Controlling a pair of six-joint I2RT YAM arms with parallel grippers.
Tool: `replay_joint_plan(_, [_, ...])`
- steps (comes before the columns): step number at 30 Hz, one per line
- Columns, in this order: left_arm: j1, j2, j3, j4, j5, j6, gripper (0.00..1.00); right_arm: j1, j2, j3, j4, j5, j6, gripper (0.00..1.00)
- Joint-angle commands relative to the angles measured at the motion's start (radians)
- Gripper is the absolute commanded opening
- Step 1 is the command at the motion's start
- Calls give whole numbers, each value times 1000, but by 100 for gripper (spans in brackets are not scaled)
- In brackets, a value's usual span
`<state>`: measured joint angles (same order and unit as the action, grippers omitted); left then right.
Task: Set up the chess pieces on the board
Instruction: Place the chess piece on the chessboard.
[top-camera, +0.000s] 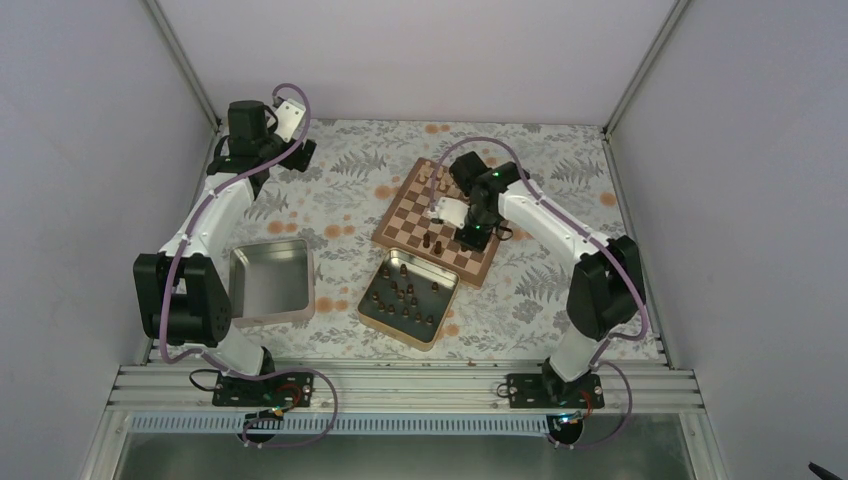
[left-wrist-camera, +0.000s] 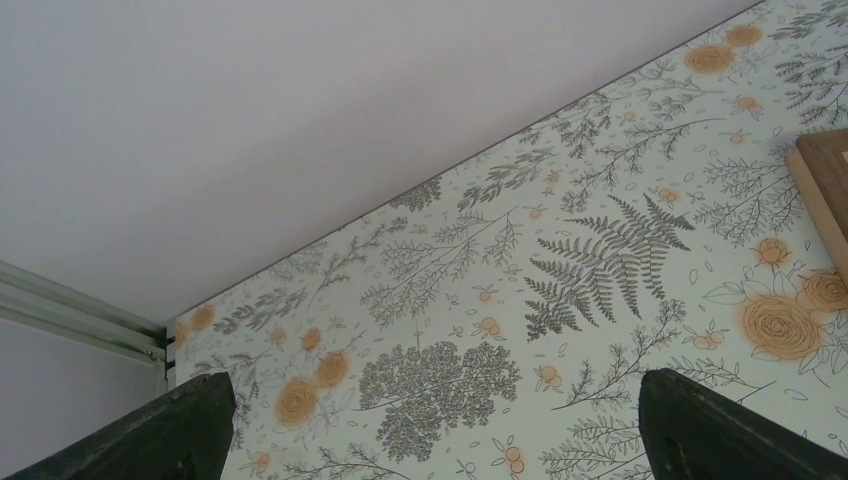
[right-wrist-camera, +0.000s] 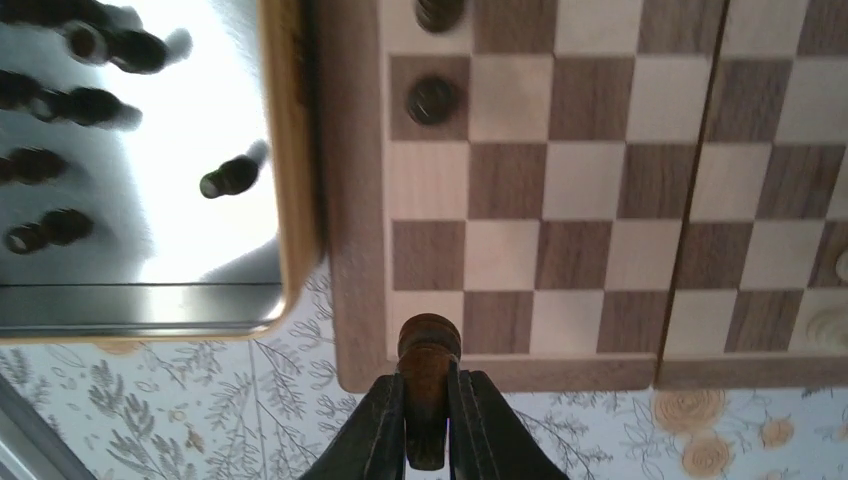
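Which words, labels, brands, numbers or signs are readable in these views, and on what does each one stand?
None can be read.
The board border, seen from the right wrist, is plain wood.
The filled tin and the empty tin show bare metal.
The tablecloth carries only flowers and ferns.

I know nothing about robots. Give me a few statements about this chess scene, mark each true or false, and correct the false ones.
1. The right end effector is shut on a dark chess piece. True.
2. The left end effector grips a piece too. False: it is open and holds nothing, above the floral cloth.
3. Both metal tins hold pieces. False: the tin by the left arm is empty; only the tin beside the board holds spare dark pieces.
4. Dark chessmen stand on the board. True.
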<state>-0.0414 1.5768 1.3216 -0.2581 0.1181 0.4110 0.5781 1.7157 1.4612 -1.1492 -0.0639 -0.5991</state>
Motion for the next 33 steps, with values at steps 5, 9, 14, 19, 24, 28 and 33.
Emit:
replay_joint_plan(5, [3,-18,19,10,7,-3,100,-33,30,-71,63,7,-26,12])
replay_joint_plan(9, [3,-14,20,10,6,-3,100,-34,45,-110,120,-2,-27,11])
replay_joint_plan(14, [3,-11,22,8,6,-5,100,-39,67,-125,158,-23,-31,12])
replay_joint_plan(19, [3,-9,21,8,5,-3,100,-47,81,-123,181,-45,-43,12])
replay_joint_plan(24, [3,-6,21,7,6,-2,100,-50,106,-127,184,-47,-47,11])
replay_joint_plan(28, [3,-2,24,4,7,-2,100,-53,110,-127,170,-50,-49,12])
replay_joint_plan(33, [3,5,24,6,7,-1,100,-65,96,-124,148,-44,-55,12])
